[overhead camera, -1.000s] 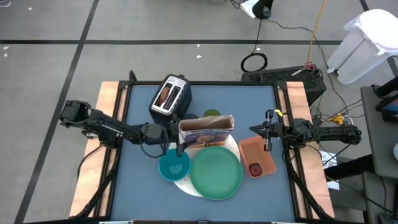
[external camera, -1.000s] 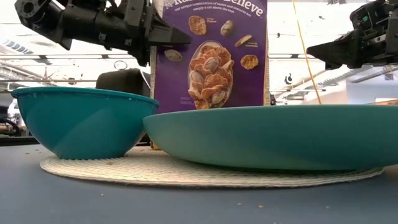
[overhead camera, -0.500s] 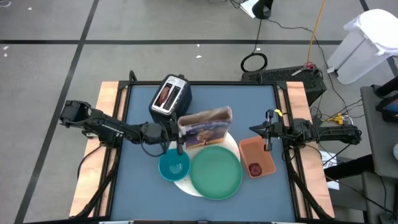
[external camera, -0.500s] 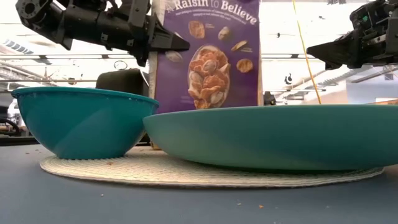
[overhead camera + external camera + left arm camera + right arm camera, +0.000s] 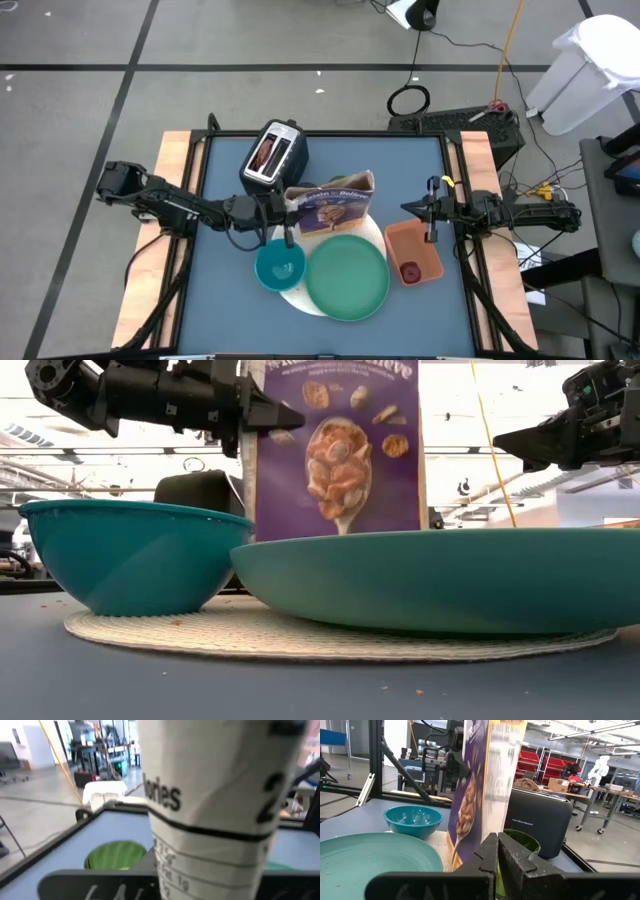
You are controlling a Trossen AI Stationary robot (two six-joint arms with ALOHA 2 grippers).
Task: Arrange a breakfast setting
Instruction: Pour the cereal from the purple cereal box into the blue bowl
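2 grippers are mine, and only the left gripper (image 5: 283, 210) is at work: its fingers are closed onto the side panel of the purple cereal box (image 5: 331, 207), which I hold lifted clear of the table, leaning a little. In the low view the box (image 5: 338, 450) hangs behind the dishes with its bottom edge hidden by the plate rim. From my left wrist the box's white nutrition panel (image 5: 215, 795) fills about half the view.

The large green plate (image 5: 347, 277) lies at the near middle of the blue table (image 5: 225, 300), resting on a pale round woven mat (image 5: 330, 635). The small teal bowl (image 5: 279, 266) sits on the same mat, touching the plate's left side. The yellow-green cup (image 5: 520, 845) stands behind the box (mostly hidden from above), beside the silver-black toaster (image 5: 273, 155), which has a slice in its slot.

My right gripper (image 5: 431, 215) waits over the far end of the orange rectangular tray (image 5: 413, 251), fingers pressed together on nothing. 1 small red fruit (image 5: 410, 272) lies at the tray's near end.
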